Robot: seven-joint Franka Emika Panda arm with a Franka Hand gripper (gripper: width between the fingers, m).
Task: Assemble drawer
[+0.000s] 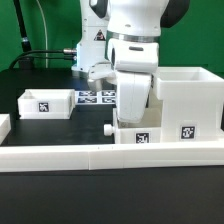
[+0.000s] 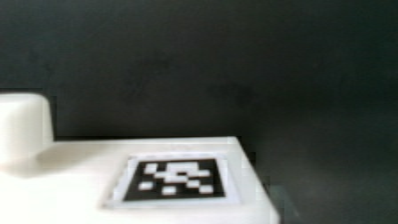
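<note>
At the exterior view's far left a white piece (image 1: 3, 125) is cut off by the frame edge, too little showing to tell what it is. Just to its right the left tray (image 1: 45, 102), a shallow open white box with a square tag on its near wall, sits alone on the black table (image 1: 40, 135). Behind it, toward the middle, the marker board (image 1: 97, 97) lies flat. In the centre the white arm (image 1: 135, 40) comes straight down, and the gripper (image 1: 135, 115) hangs right over the knobbed tray (image 1: 140, 135), whose white knob (image 1: 108, 129) sticks out toward the exterior view's left. The fingertips are hidden, so I cannot tell whether the jaws are apart or closed, or whether they grip anything. Touching or just beside this tray, on the exterior view's right, stands the tall housing (image 1: 190, 100), open at the top and tagged low on its front. The border rail (image 1: 110, 152) runs across the foreground. The wrist view shows the white knob (image 2: 22, 125) beside a white tagged face (image 2: 98, 160) over the dark table.
</note>
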